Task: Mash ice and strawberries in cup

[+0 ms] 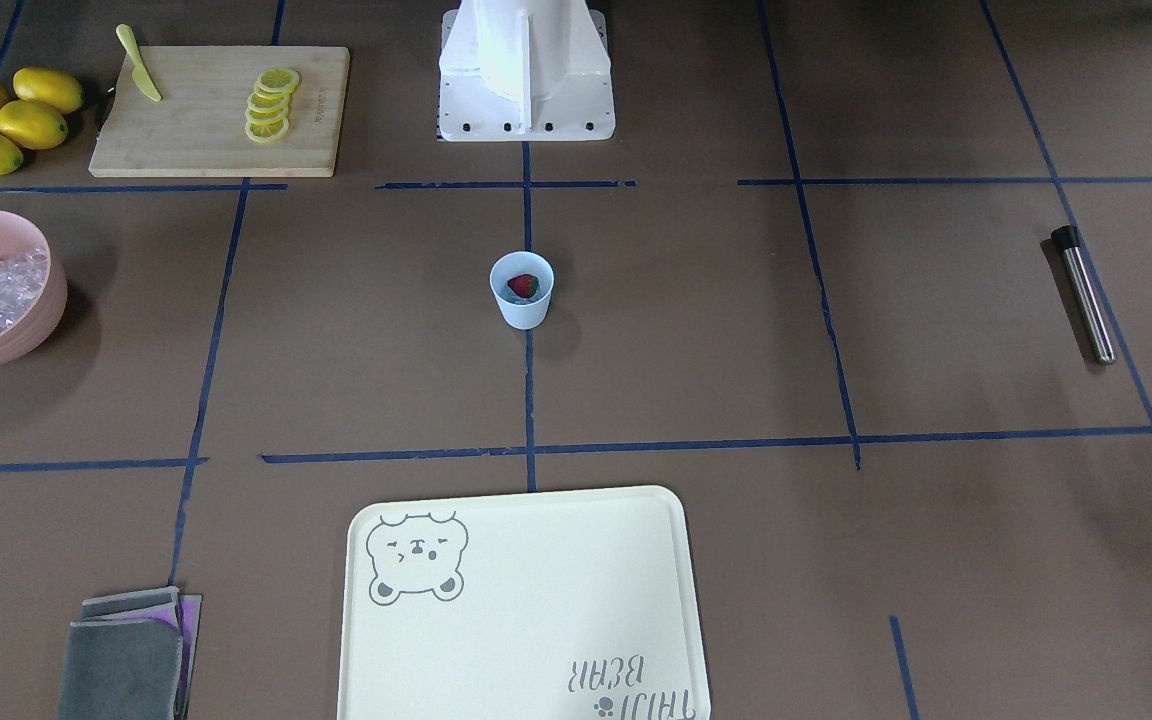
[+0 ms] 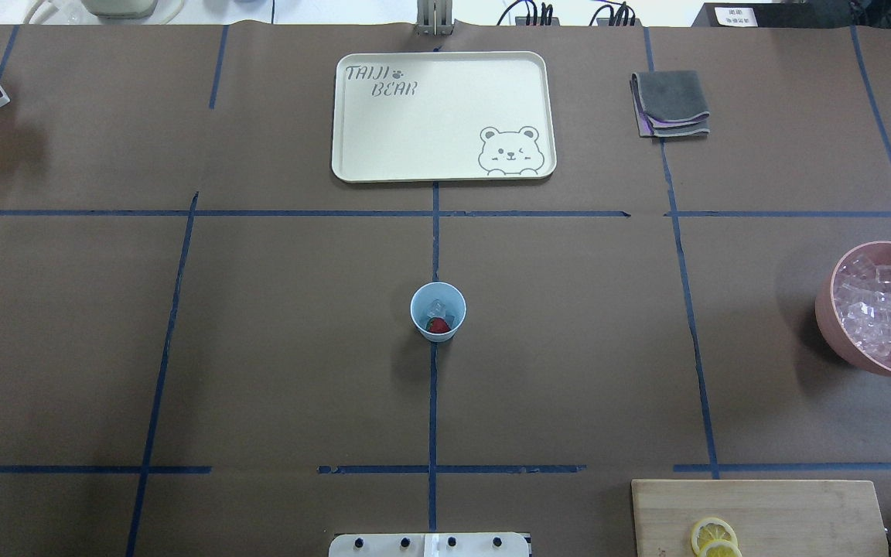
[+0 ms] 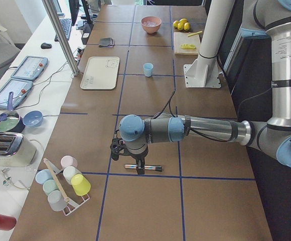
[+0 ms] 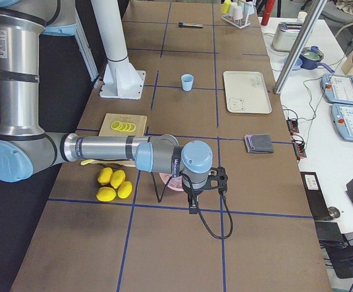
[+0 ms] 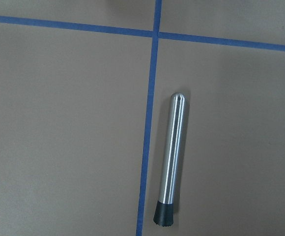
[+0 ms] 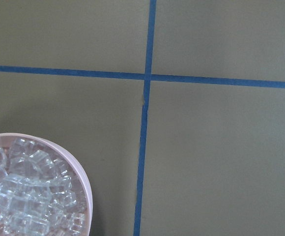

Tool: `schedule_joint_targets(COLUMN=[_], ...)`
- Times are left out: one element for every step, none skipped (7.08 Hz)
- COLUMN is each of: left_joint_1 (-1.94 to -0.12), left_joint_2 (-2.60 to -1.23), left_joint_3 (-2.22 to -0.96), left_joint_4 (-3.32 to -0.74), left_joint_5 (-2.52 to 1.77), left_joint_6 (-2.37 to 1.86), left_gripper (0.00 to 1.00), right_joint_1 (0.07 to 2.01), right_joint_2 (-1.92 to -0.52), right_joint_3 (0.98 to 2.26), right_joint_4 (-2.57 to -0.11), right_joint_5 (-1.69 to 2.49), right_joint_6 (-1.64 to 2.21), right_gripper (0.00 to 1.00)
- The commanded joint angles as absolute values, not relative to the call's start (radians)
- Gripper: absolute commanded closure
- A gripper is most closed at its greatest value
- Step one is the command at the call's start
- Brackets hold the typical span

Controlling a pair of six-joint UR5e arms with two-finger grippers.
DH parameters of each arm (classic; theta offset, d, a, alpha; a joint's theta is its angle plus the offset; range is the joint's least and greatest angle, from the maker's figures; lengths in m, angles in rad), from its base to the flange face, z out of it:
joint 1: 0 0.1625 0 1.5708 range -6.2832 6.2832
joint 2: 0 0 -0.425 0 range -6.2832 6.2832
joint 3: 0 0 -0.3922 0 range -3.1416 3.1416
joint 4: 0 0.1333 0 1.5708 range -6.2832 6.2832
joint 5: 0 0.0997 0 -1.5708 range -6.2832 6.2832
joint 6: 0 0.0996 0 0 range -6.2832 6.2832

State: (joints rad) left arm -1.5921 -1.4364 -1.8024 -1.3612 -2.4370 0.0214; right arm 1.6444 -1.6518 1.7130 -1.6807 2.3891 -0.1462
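Note:
The pale blue cup stands at the table's middle, also in the front view. In it lie a red strawberry and some clear ice. More ice fills the pink bowl. A steel muddler with a black end lies flat; the left wrist view looks straight down on it. My left gripper hangs high above it. My right gripper hangs beside the pink bowl. I cannot tell whether either gripper is open or shut.
A wooden cutting board holds lemon slices and a yellow knife; whole lemons lie beside it. A cream tray and folded grey cloths sit at the far side. A rack of cups stands at the table's left end.

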Motion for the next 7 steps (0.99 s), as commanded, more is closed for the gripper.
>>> schedule_joint_targets(left_joint_1=[-1.592, -1.591, -1.589, -1.589, -1.588, -1.588, -1.588], left_joint_2=[-1.434, -1.436, -1.437, -1.439, -1.437, -1.436, -1.436], left_joint_3=[-1.799, -1.802, -1.802, -1.804, -1.804, -1.802, -1.804], left_joint_4=[-1.361, -1.362, -1.365, -1.365, -1.365, -1.361, -1.361], left_joint_5=[-2.434, -2.436, -2.436, -2.437, -2.437, -2.436, -2.436], left_joint_6=[0.021, 0.023, 0.021, 0.021, 0.021, 0.021, 0.021], left_gripper=[0.0, 0.0, 0.0, 0.0, 0.0, 0.0, 0.0], right_joint_1=[1.644, 1.643, 1.643, 1.643, 1.643, 1.643, 1.641], right_joint_2=[-1.651, -1.646, -1.641, -1.647, -1.651, -1.654, -1.663], right_joint_3=[1.717, 1.718, 1.718, 1.729, 1.732, 1.73, 1.732], right_joint_4=[-1.681, -1.681, -1.681, -1.683, -1.684, -1.684, -1.68], right_joint_5=[2.393, 2.39, 2.385, 2.388, 2.388, 2.388, 2.388], right_joint_6=[-0.156, -0.158, -0.167, -0.167, -0.167, -0.167, -0.167], right_gripper=[0.0, 0.0, 0.0, 0.0, 0.0, 0.0, 0.0])
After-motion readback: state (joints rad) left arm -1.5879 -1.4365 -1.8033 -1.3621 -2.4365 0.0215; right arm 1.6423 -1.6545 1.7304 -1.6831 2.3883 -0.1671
